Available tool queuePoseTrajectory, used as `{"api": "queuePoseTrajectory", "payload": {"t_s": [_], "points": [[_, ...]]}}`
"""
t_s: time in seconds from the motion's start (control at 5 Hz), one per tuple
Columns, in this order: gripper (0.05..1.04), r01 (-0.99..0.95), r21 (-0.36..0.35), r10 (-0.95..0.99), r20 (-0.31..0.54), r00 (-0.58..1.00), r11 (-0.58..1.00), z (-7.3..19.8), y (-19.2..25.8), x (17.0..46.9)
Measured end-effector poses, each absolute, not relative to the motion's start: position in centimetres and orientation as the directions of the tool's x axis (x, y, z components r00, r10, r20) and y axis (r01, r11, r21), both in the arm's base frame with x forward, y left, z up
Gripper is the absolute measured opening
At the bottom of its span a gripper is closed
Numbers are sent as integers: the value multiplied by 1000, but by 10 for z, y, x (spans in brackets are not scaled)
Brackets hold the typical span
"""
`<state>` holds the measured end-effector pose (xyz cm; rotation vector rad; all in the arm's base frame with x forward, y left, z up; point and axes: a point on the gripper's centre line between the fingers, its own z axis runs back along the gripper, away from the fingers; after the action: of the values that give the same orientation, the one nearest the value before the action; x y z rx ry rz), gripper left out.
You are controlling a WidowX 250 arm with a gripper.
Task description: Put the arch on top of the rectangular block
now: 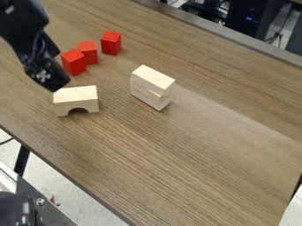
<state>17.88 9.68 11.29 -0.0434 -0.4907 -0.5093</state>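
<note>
Your likeliest trouble is at the pickup. The gripper (49, 78) hangs at the back left corner of the arch (84, 96), not over its middle, so if you close there you may catch only an end, and the arch could twist or tip as it lifts. Coming straight down could also knock that corner and push the arch out of place. You cannot tell from here whether the jaws are released or clenched, or whether they touch the arch, so check both before you commit.

The arm (22, 27) comes in from the upper left and slants down to the right, its lower end tilted rather than plumb. Square it up over the arch before you grasp. Mind the three red blocks (73, 62) just behind; a wide swing that way could clip the nearest.

The arch stands on the table (177, 154), its cutout facing down. To its right, well apart, is the small stack (145, 94), with the top rectangular block (152, 79) sitting a little askew on what is under it. That looks like your next hazard: press too hard or release off centre, and the top piece could slide or the stack topple. Lower the arch gently, level and lined up with that block.
</note>
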Motion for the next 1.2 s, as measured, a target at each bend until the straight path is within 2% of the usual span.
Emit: {"api": "queuePoseTrajectory", "payload": {"t_s": [0.2, 0.4, 0.8, 1.2], "points": [[999, 498, 127, -499, 436, 749, 858, 102, 94, 180], [999, 514, 167, -529, 453, 718, 841, 93, 93, 179], [999, 519, 203, -552, 429, 715, 830, 87, 101, 185], [999, 496, 201, -533, 392, 750, 845, 75, 112, 204]]}}
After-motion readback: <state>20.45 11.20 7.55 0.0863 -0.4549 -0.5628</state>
